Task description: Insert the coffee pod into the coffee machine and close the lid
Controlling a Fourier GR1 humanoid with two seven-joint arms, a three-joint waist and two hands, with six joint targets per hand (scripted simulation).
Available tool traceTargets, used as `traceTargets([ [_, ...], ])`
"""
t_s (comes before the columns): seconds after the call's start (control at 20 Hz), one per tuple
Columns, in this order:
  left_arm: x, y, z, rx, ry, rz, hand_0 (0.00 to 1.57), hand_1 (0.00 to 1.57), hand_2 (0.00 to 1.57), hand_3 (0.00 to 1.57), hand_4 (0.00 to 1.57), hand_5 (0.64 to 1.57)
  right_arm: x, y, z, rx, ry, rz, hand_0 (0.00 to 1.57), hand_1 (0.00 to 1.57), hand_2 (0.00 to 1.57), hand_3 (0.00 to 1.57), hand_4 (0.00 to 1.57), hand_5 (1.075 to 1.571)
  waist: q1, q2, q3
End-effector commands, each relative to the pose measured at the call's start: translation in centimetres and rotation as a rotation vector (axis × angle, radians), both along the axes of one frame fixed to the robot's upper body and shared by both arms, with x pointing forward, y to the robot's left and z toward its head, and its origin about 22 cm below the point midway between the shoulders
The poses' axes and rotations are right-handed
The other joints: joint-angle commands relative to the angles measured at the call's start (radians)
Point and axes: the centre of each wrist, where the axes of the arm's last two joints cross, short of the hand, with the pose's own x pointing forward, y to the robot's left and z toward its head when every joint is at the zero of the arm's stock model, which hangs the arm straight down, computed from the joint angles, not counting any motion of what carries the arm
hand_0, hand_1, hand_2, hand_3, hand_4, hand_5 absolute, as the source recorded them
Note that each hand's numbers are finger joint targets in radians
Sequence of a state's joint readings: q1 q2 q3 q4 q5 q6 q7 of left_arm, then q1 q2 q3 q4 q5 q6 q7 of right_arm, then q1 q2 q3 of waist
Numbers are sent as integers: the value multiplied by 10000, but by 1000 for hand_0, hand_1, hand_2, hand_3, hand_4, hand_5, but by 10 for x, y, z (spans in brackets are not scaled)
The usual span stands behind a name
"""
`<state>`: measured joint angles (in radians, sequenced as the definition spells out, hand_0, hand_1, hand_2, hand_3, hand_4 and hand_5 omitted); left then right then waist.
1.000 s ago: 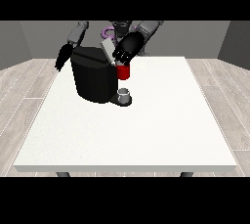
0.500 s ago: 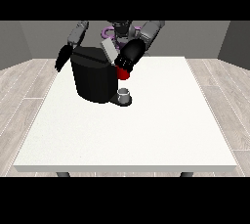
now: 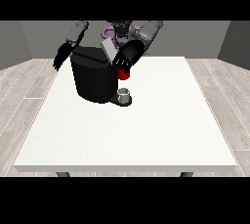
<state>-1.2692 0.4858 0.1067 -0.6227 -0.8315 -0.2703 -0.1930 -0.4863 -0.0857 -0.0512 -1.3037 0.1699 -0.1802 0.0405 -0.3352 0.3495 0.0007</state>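
Note:
The black coffee machine [image 3: 93, 80] stands at the table's back left, its grey lid [image 3: 108, 50] tilted up at the top. The hand at the view's right [image 3: 129, 56] hovers by the machine's upper front, just above a red thing at the machine [image 3: 123, 74]; its grip is unclear. A small grey thing [image 3: 125, 94] rests on the machine's base below; I cannot tell it for the pod. The hand at the view's left [image 3: 61, 58] hangs beside the machine's far side, fingers straight and holding nothing.
The white table [image 3: 146, 135] stretches wide towards the camera and to the right of the machine. Its front edge lies near the bottom of the view. A purple thing [image 3: 106, 33] shows behind the machine by the robot's body.
The hand at the view's right has sunk a little towards the machine's front and the red thing. The hand at the view's left stayed roughly where it was.

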Motion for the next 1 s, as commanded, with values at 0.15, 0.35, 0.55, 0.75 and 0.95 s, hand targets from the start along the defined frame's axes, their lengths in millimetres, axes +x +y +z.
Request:
traceTargets([
  [0.15, -1, -10, 13, 96, -738, -262, 1232, 1232, 1211, 967, 0, 1571, 4, -1, -3, -124, -156, -183, 0, 0, 0, 0, 144, 1571, 124, 418, -3],
  [0.35, -4, -1, 22, 549, -1302, -484, 1144, 1144, 1115, 841, 0, 1571, 9, -6, 12, -208, -325, -171, 0, 0, 0, 0, 71, 1571, 144, 582, -4],
  [0.55, -7, 26, 23, 930, -1603, -141, 925, 925, 982, 695, 0, 1571, 1, 4, 9, -185, -319, -139, 0, 0, 0, 0, 215, 1571, 15, 674, -8],
  [0.75, -9, 34, 30, 1191, -1859, 227, 0, 0, 686, 554, 0, 1571, -1, 16, 15, -344, -671, 96, 0, 0, 0, 0, 160, 1571, -248, 857, -10],
  [0.95, -8, 23, 32, 1270, -1801, 271, 0, 0, 587, 459, 0, 1571, 5, 5, 6, -383, -286, -273, 0, 0, 0, 0, 207, 1571, 103, 670, -6],
])
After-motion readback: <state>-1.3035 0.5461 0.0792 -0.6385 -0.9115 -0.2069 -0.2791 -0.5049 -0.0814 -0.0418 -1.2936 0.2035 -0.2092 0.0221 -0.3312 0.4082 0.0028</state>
